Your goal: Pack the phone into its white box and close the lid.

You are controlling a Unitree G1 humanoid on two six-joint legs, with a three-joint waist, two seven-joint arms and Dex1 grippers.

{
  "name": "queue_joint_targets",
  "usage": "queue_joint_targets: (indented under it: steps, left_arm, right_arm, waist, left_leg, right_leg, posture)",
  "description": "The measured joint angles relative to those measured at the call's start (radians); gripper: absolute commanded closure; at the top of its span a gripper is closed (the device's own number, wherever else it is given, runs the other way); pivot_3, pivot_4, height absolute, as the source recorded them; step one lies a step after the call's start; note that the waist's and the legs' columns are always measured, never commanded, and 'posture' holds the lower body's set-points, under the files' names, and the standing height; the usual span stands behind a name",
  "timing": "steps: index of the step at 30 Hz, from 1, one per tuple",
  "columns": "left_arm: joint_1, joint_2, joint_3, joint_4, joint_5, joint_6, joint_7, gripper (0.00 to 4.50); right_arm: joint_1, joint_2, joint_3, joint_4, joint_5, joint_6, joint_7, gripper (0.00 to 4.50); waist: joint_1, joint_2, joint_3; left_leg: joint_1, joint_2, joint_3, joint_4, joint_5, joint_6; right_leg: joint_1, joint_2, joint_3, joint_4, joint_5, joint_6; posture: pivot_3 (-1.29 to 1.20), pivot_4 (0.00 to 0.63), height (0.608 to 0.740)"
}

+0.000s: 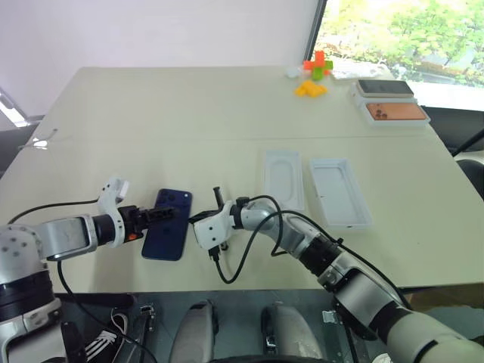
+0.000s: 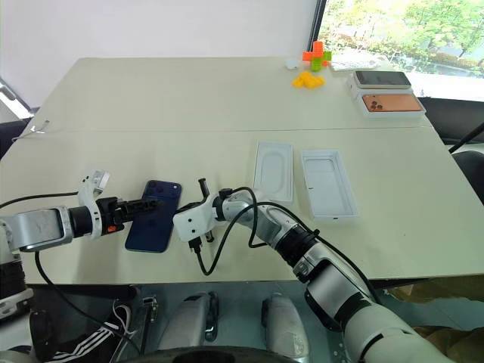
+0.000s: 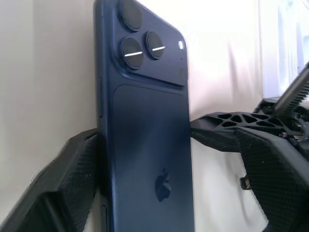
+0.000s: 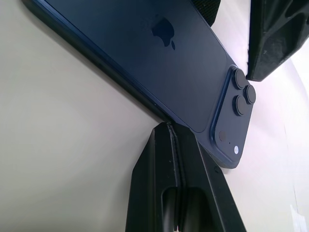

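The phone point(image 1: 167, 224) (screen face hidden) lies between both grippers' fingers.

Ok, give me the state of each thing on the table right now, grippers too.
phone: flat on table, back up, unpacked
white box: open, empty
insert: beside the box
left gripper: fingers straddle the phone's sides, one touching
right gripper: shut, tip at phone's edge

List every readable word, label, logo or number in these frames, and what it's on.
No words or numbers can be read.
Phone: an apple-shaped logo on its back, no lettering.
Dark-topped box and orange-topped box at the table's far corner: any print is too small to read.
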Motion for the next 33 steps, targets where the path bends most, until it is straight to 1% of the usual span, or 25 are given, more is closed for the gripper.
queue_joint_targets:
  steps: [1,4,6,7,18,21,24,27,29,30,33]
  left_arm:
    - [0.001,-0.003,-0.001,0.006,0.0,0.0,0.002,1.75]
    - [0.01,-0.005,-0.021,0.006,-0.002,0.001,0.001,3.27]
    - [0.009,-0.009,-0.022,0.004,-0.032,0.003,-0.018,4.18]
    - [0.009,-0.012,-0.012,0.008,-0.048,0.002,-0.021,4.49]
    - [0.013,-0.003,-0.023,0.006,-0.051,0.002,-0.028,4.49]
    - [0.009,-0.003,-0.021,0.016,-0.055,0.002,-0.03,4.49]
    - [0.01,-0.002,-0.015,0.045,-0.074,0.002,-0.032,4.49]
    - [0.032,0.006,0.01,0.087,-0.116,-0.001,-0.044,4.49]
    - [0.037,0.016,0.014,0.112,-0.143,-0.01,-0.052,4.5]
    - [0.04,0.02,0.014,0.122,-0.156,-0.013,-0.056,4.5]
    - [0.057,0.033,0.013,0.149,-0.194,-0.024,-0.083,4.5]
  right_arm:
    - [0.0,0.0,0.0,0.0,0.002,0.0,0.001,4.5]
    - [0.0,0.0,0.0,-0.003,0.007,0.001,0.002,4.5]
    - [0.0,0.0,-0.001,-0.003,0.007,0.001,0.003,4.5]
    - [0.0,-0.004,-0.004,-0.003,0.007,0.001,0.003,4.5]
    - [0.0,-0.014,-0.009,-0.004,0.009,0.0,0.007,4.5]
    - [0.0,-0.026,-0.019,-0.013,0.029,0.009,0.027,4.5]
    - [0.032,-0.055,-0.083,-0.108,0.138,0.093,0.103,4.5]
    - [0.086,-0.087,-0.206,-0.304,0.332,0.265,0.199,4.5]
    - [0.097,-0.107,-0.277,-0.413,0.439,0.398,0.242,3.94]
    - [0.103,-0.108,-0.309,-0.458,0.492,0.472,0.255,3.6]
    - [0.123,-0.116,-0.388,-0.583,0.647,0.69,0.27,2.07]
  waist:
    - [0.0,0.0,0.0]
    - [-0.001,-0.001,0.001]
    - [-0.002,-0.001,0.0]
    - [-0.003,-0.001,0.0]
    - [-0.006,-0.001,0.0]
    - [-0.005,-0.001,0.0]
    - [-0.002,-0.002,0.001]
    - [-0.002,-0.002,0.001]
    - [-0.001,-0.002,0.001]
    - [-0.002,-0.002,0.001]
    - [-0.002,-0.002,0.001]
  left_leg:
    - [0.0,0.0,0.0,0.0,0.0,0.0]
    - [-0.002,0.0,0.0,-0.001,0.0,0.0]
    - [-0.002,0.0,0.0,-0.002,0.0,0.0]
    - [-0.001,0.0,0.0,-0.003,0.0,0.0]
    - [0.0,0.0,0.0,-0.005,0.0,0.0]
    - [-0.001,0.0,0.0,-0.006,0.0,0.0]
    - [-0.003,0.0,0.0,-0.008,0.0,0.0]
    - [-0.01,0.0,0.0,-0.01,0.0,-0.001]
    - [-0.017,0.0,0.0,-0.01,0.001,-0.002]
    - [-0.018,0.0,0.0,-0.011,0.002,-0.003]
    - [-0.018,0.0,0.0,-0.014,0.002,-0.003]
  right_leg:
    - [0.0,0.0,0.0,0.0,0.0,0.0]
    - [-0.001,0.0,0.0,-0.001,0.0,0.001]
    - [-0.001,0.0,0.0,-0.001,0.001,0.001]
    - [-0.001,0.0,0.0,-0.001,0.001,0.001]
    - [-0.001,0.0,0.0,-0.002,0.001,0.002]
    - [-0.001,0.0,0.0,-0.004,0.001,0.002]
    - [-0.002,0.0,0.0,-0.007,0.002,0.004]
    - [-0.009,0.0,0.0,-0.008,0.002,0.005]
    - [-0.019,0.0,-0.001,-0.006,0.003,0.005]
    - [-0.019,0.0,-0.001,-0.006,0.003,0.005]
    - [-0.021,0.0,-0.001,-0.006,0.003,0.005]
  posture:
    - [0.0,0.15,0.739]
    - [0.0,0.15,0.739]
    - [0.0,0.15,0.739]
    - [0.0,0.15,0.739]
    - [0.0,0.15,0.739]
    - [0.0,0.15,0.739]
    - [0.0,0.15,0.739]
    - [0.0,0.15,0.739]
    - [0.0,0.15,0.739]
    - [0.0,0.15,0.739]
    - [0.0,0.15,0.739]
